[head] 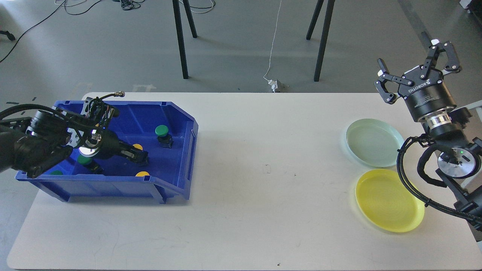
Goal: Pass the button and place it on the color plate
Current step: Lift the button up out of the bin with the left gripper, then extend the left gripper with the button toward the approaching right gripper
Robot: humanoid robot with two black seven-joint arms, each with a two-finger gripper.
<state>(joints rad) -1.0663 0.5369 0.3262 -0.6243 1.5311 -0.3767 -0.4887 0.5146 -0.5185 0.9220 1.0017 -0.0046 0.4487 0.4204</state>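
Note:
A blue bin (pixel 177 113) on the table's left holds several buttons: a green one (pixel 162 131) on a black base, a yellow one (pixel 142 174) at the front wall, another yellow one (pixel 136 146) and green ones (pixel 84 160) partly hidden by my arm. My left gripper (pixel 138 157) is down inside the bin, right by the hidden yellow button; its fingers are dark and cannot be told apart. My right gripper (pixel 414 56) is open and empty, raised above the far right. A pale green plate (pixel 371 142) and a yellow plate (pixel 388 199) lie at the right.
The white table (pixel 263 188) lies between bin and plates. Black stand legs (pixel 180 41) and cables are on the floor behind the table. My right arm's cable (pixel 404 177) hangs beside the plates.

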